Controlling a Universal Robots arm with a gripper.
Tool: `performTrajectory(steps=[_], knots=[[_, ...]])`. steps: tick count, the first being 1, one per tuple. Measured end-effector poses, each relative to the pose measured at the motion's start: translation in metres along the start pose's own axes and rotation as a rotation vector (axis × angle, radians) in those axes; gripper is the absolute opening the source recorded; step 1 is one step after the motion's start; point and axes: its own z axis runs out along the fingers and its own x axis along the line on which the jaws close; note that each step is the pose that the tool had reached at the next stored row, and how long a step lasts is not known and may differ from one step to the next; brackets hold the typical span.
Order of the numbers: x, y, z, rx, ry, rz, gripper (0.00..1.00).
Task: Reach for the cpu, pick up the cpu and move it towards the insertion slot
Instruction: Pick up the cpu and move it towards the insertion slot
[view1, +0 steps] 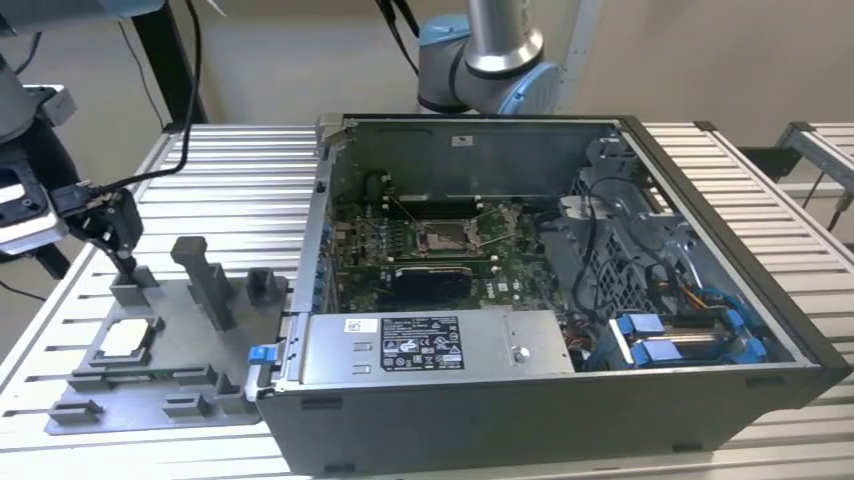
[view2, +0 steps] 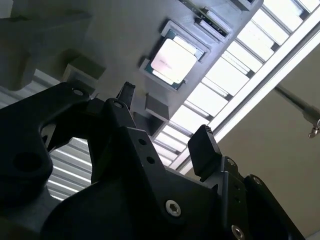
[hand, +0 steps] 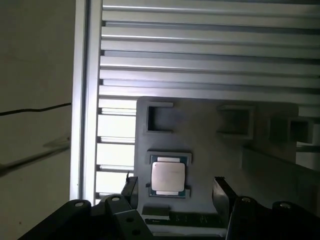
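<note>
Cpu (hand: 168, 177) sits flat in its grey fixture (hand: 210, 130). The gripper (hand: 176, 196) hovers above it, fingers (hand: 222, 195) spread and empty.

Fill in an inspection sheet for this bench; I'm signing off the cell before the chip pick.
Surface: slatted aluminium table, carrying the fixture and the case.
Job's things: silvery square cpu lying flat in a grey fixture plate; metal-framed insertion slot on the green board, dark centre showing.
Clutter: grey upright fixture blocks standing on the plate near the cpu.
Grippers: black gripper open, hovering over the cpu, holding nothing.
Cables: black cables hanging near the arm; wire bundles inside the case.
Surroundings: open grey computer case; grey-and-blue robot arm joint behind it.
</note>
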Motion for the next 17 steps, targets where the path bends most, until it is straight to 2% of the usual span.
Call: performTrajectory(steps=[17], knots=[[0.0003,-0.0116,0.0303,0.0,0.0001,0.0,1.0]])
